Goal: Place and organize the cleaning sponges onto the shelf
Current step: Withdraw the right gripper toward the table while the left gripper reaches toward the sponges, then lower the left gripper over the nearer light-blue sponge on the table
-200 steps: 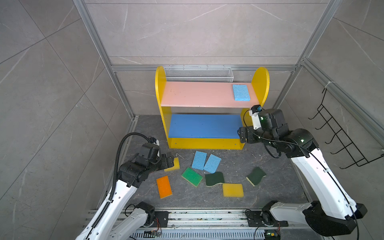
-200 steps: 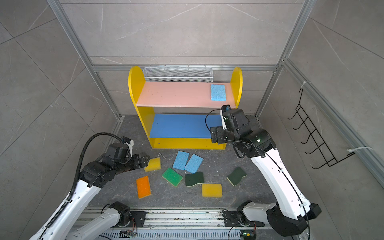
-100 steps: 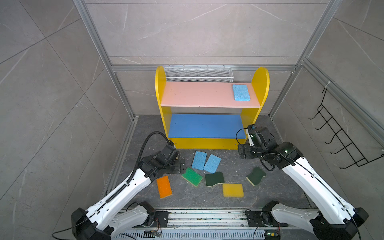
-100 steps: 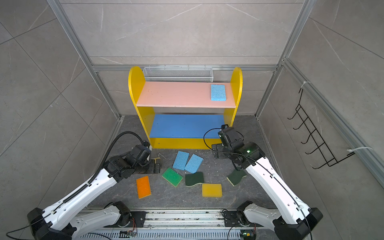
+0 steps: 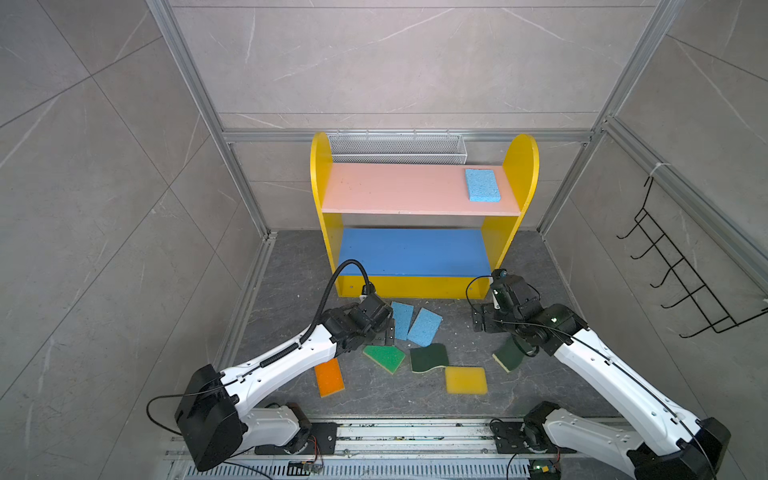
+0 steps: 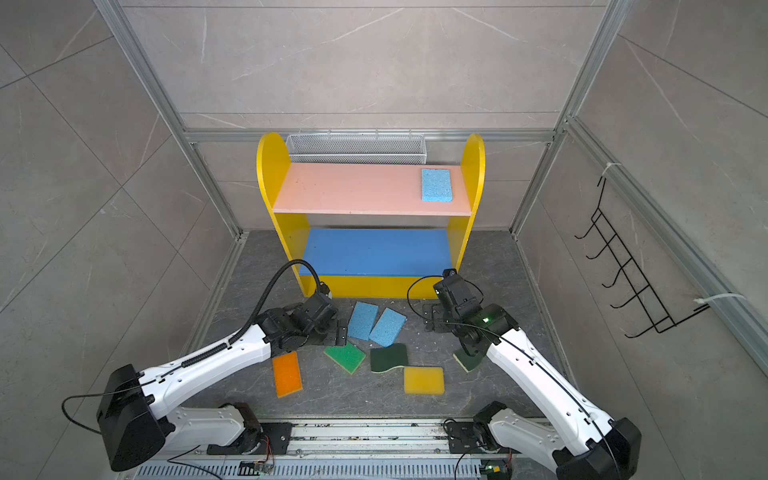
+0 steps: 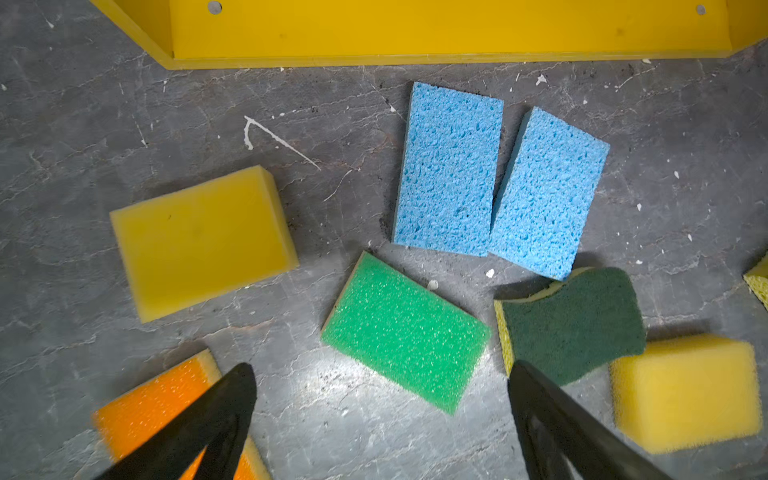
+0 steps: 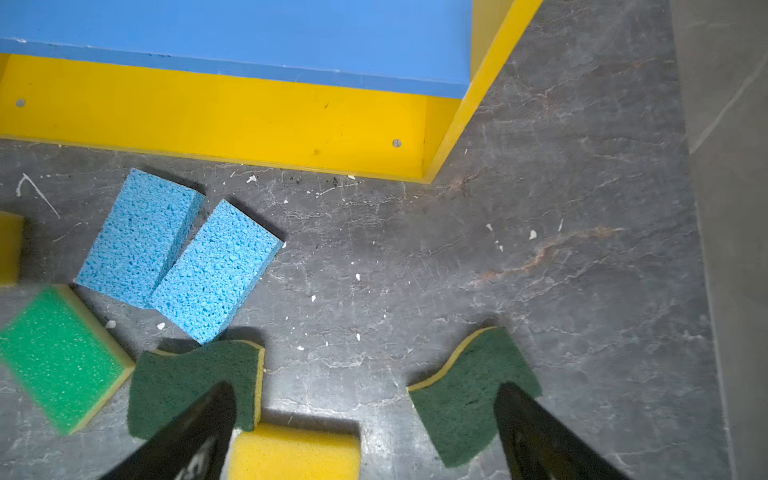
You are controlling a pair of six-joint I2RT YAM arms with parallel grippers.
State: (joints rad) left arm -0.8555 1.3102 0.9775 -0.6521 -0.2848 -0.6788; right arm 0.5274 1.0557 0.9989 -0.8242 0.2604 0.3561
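Left pincer (image 7: 382, 368) and right pincer (image 8: 365, 386) both gape wide, empty, low over the floor (image 5: 291, 270). One light blue sponge (image 5: 482, 185) lies on the shelf's (image 5: 521, 166) pink top board (image 5: 395, 187); the other sponges (image 7: 449, 170), seemingly eight, lie scattered before it.

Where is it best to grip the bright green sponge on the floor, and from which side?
Grip the bright green sponge across its long edges, at mid-length, coming straight down. It lies flat; its corners lie near a blue sponge and a dark green scourer, but the mid-edges look free.
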